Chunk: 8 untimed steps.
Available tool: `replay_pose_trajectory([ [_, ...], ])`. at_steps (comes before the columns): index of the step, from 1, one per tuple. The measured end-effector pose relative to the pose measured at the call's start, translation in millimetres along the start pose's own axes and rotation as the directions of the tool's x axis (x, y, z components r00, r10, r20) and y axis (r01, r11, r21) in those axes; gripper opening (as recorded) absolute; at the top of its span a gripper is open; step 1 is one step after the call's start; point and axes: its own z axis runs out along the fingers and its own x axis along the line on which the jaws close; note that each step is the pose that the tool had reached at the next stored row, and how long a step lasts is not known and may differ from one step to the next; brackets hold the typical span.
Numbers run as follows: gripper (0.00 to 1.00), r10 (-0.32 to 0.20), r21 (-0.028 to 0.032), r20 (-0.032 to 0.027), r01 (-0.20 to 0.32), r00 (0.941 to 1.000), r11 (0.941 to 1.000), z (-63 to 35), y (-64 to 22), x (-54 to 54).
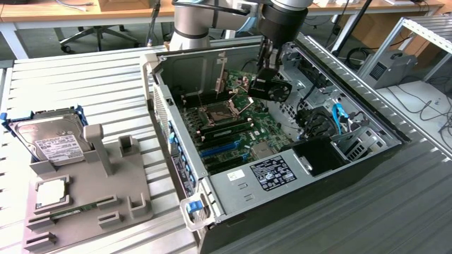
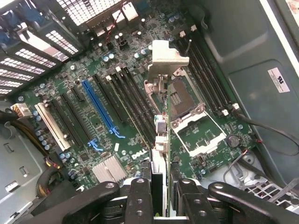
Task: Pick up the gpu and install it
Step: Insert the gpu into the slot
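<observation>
so the hand [image 2: 159,196] is clenched on the gpu [image 1: 270,88], holding it edge-on up in the air inside the open computer case [image 1: 367,159], over the motherboard [image 1: 233,132]. in the wrist view the gpu [image 2: 161,126] hangs straight down from the fingers [image 2: 140,196], silver bracket [image 2: 167,58] at the far end, sitting above the empty cpu socket [image 2: 187,100] and beside the black slots. the blue slot [image 2: 98,105] is off to one side, apart from the card. out on the surface [image 1: 84,79], at the exterior view's left, the grey holder [image 1: 106,180] has the hard drive [image 1: 50,140] in it.
</observation>
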Motion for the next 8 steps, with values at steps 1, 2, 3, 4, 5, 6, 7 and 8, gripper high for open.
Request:
replay_pose_trajectory([
  [1,0.26,-0.003,-0.0001,-0.0001,0.003,1.0000,1.0000,0.0,0.0,0.0],
  [2,0.26,-0.007,-0.0002,-0.0002,0.007,1.0000,1.0000,0.0,0.0,0.0],
  [3,0.26,-0.012,-0.0003,-0.0003,0.012,0.9999,0.9999,0.0,0.0,0.0],
  [4,0.26,-0.016,-0.0004,-0.0004,0.016,0.9999,0.9999,0.0,0.0,0.0],
  [5,0.26,-0.020,-0.0005,-0.0004,0.020,0.9998,0.9998,0.0,0.0,0.0],
  [6,0.26,-0.023,-0.0006,-0.0006,0.023,0.9997,0.9997,0.0,0.0,0.0],
  [7,0.26,-0.026,-0.0007,-0.0006,0.026,0.9997,0.9997,0.0,0.0,0.0],
  [8,0.26,-0.030,-0.0008,-0.0007,0.030,0.9996,0.9996,0.0,0.0,0.0],
])
